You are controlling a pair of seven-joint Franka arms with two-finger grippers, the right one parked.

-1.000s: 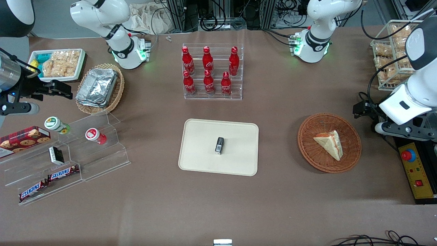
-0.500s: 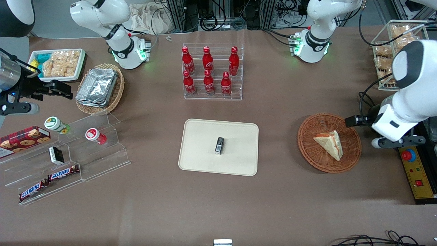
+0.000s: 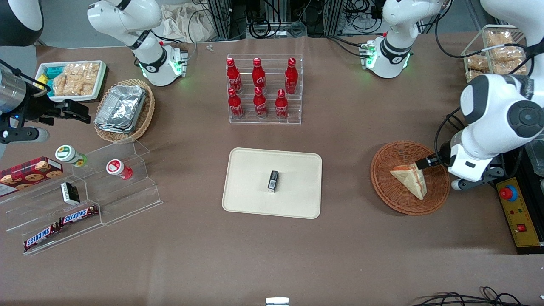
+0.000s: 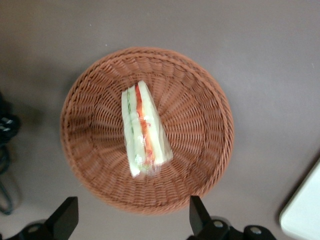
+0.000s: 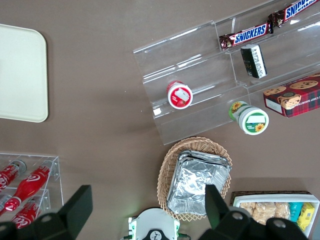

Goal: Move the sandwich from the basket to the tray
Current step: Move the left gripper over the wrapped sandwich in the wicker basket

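Observation:
The sandwich (image 3: pixel 410 179), a pale bread wedge with red and yellow filling, lies in the round reddish-brown wicker basket (image 3: pixel 382 187). My left gripper (image 3: pixel 425 162) hovers above the basket's rim on the working arm's side, close to the sandwich's thick end. In the left wrist view the sandwich (image 4: pixel 142 130) lies in the middle of the basket (image 4: pixel 90 100), and the gripper (image 4: pixel 131 220) is open and empty, its fingers (image 4: pixel 65 220) spread above the basket's edge. The cream-beige tray (image 3: pixel 255 170) lies mid-table, with a corner in the wrist view (image 4: pixel 305 212).
A small black object (image 3: pixel 273 181) stands on the tray. A clear rack of red bottles (image 3: pixel 263 89) is farther from the camera. A wire basket of snacks (image 3: pixel 493 55) and a yellow control box (image 3: pixel 516 212) flank the working arm. Acrylic shelves (image 3: pixel 85 191) stand toward the parked arm's end.
My left arm has swung in from the table's end toward the basket. The gripper has come over the basket's rim beside the sandwich. The sandwich has not moved.

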